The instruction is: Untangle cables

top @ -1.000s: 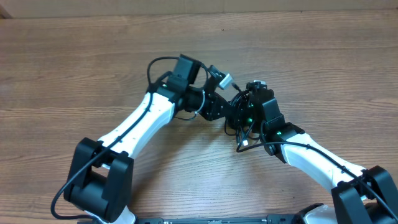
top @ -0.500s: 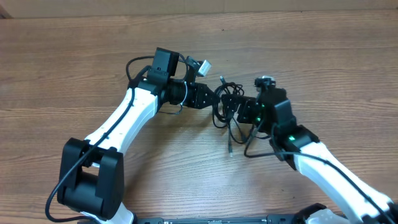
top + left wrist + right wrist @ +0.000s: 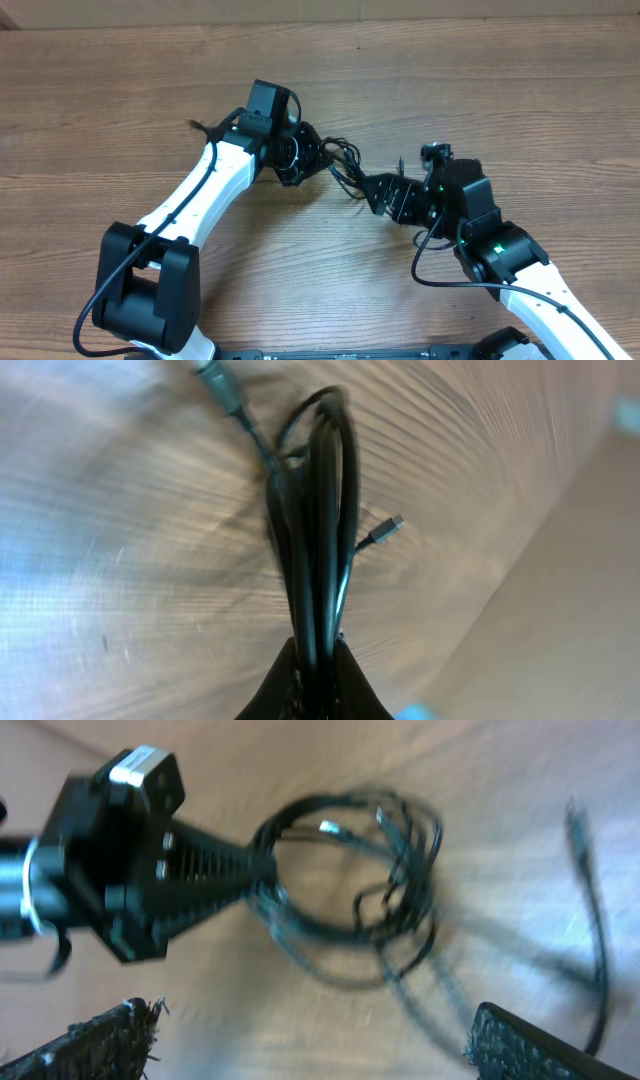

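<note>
The left arm's black two-finger gripper (image 3: 316, 672) is clamped tight on the cables (image 3: 318, 510), a bundle of thin black flexible cords. In the left wrist view the bundle runs straight away from the fingertips as a long, narrow loop, its long axis in line with the gripper. One small plug (image 3: 394, 523) juts out sideways about halfway along, and another connector (image 3: 214, 374) trails off past the far end.

From overhead, the cords reach from that gripper towards the right arm, slanting a little towards the robot's base, above the brown wooden table (image 3: 520, 80). The right arm's black gripper (image 3: 315, 1040) stands wide apart, its ribbed pads (image 3: 100, 1040) at either edge of the right wrist view, with nothing pinched. Ahead of them the bundle spreads into a roundish coil, gripped at its left edge by the other gripper's tips. Blurred strands hang from the coil towards the gap; whether they touch a pad cannot be told. A blurred loose cord end (image 3: 590, 920) curves at the right.
</note>
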Robot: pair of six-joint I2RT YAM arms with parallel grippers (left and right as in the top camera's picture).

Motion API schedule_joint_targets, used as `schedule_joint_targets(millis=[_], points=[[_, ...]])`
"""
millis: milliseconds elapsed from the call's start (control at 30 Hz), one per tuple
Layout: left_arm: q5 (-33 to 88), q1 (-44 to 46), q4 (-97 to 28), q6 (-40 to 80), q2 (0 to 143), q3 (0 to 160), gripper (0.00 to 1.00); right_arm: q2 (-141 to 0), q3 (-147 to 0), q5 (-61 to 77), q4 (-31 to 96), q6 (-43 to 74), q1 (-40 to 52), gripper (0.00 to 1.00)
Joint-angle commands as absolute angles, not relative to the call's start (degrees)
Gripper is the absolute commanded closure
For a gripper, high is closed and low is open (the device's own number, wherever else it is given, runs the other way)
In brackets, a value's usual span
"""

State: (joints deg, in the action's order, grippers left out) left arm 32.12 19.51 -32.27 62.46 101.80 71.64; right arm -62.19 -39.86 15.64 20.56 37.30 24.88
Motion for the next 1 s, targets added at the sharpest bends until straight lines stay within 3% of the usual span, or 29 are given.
schedule_joint_targets(millis=[0, 333, 700, 967], points=[[29.8, 19.9, -33.7, 82.7, 100.4, 72.8, 0.96, -62.1, -40.8, 23.0, 22.6, 38.2, 25.1, 0.00], [30.3, 19.9, -35.4, 88.8, 100.4, 72.8, 0.95, -62.7, -40.8, 25.8, 28.2, 38.2, 25.1, 0.00], [45.1, 19.9, -46.5, 108.4, 100.4, 72.8, 0.96, -62.7, -40.8, 25.6, 29.3, 38.2, 25.1, 0.00], [46.5, 19.8, -46.2, 117.2, 100.4, 72.8, 0.96, -62.8, -40.8, 23.6, 29.6, 38.1, 25.1, 0.00]])
